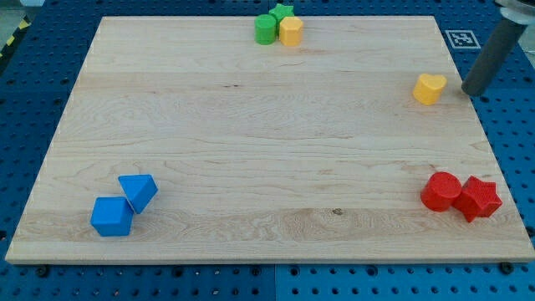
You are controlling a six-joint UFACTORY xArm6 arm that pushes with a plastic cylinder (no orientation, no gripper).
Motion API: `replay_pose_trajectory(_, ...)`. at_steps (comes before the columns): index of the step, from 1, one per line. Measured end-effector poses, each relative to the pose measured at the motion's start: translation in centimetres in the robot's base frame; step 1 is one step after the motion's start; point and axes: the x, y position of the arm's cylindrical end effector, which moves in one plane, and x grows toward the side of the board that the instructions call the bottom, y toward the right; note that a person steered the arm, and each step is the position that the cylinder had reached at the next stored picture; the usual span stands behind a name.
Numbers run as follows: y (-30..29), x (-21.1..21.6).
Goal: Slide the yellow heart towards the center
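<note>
The end effector is only a bare rod with nothing to clench, and its tip (473,90) stands just right of the yellow heart (429,88), which looks light and stiff and should slide easily on the desk (251,150) if pushed on its right side.

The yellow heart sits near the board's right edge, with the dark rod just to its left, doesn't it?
Not quite. In the camera view the yellow heart does sit near the board's right edge, but my tip stands just to its right, not its left, a small gap apart.
</note>
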Motion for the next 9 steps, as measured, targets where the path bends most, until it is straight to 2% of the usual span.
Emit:
replay_pose_trajectory(2, -0.9, 0.4)
replay_pose_trajectory(7, -20.9, -0.3)
replay_pose_trajectory(8, -23.8, -0.8)
replay_pose_trajectory(9, -24.0, 1.1)
